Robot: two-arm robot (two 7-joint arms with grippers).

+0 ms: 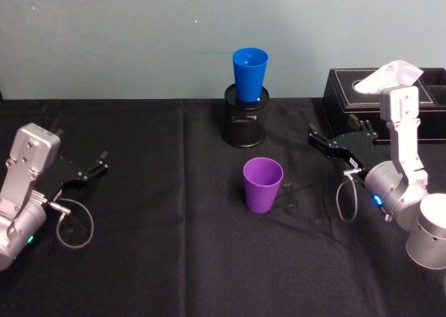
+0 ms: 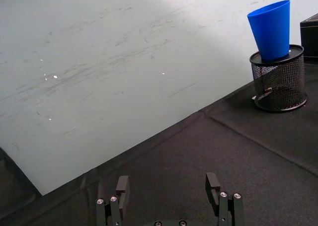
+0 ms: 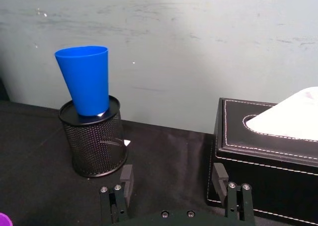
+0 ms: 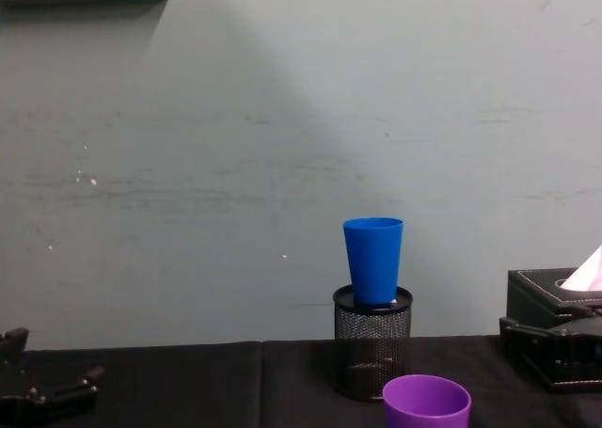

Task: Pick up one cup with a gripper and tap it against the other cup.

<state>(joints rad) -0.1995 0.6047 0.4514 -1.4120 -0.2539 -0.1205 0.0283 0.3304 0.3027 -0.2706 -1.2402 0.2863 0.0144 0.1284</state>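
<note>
Two arms flanked a black-draped bench (image 1: 139, 261), which also bore one black tissue box (image 1: 418, 104) at the right rear. One mesh pen holder (image 1: 247, 122) stood at centre rear with one blue cup (image 1: 249, 73) seated on its flat, closed top. One purple cup (image 1: 263, 184) stood upright nearer the robot, well apart from both. The right claw (image 1: 322, 144) hovered beside the tissue box, jaws wide and empty; the left claw (image 1: 94, 169) sat idle at the left, likewise wide. Risk noted: the blue cup sat high and unsecured, so a firm tap would likely unseat it or topple the holder. A glancing approach could also knock over the light purple cup.
</note>
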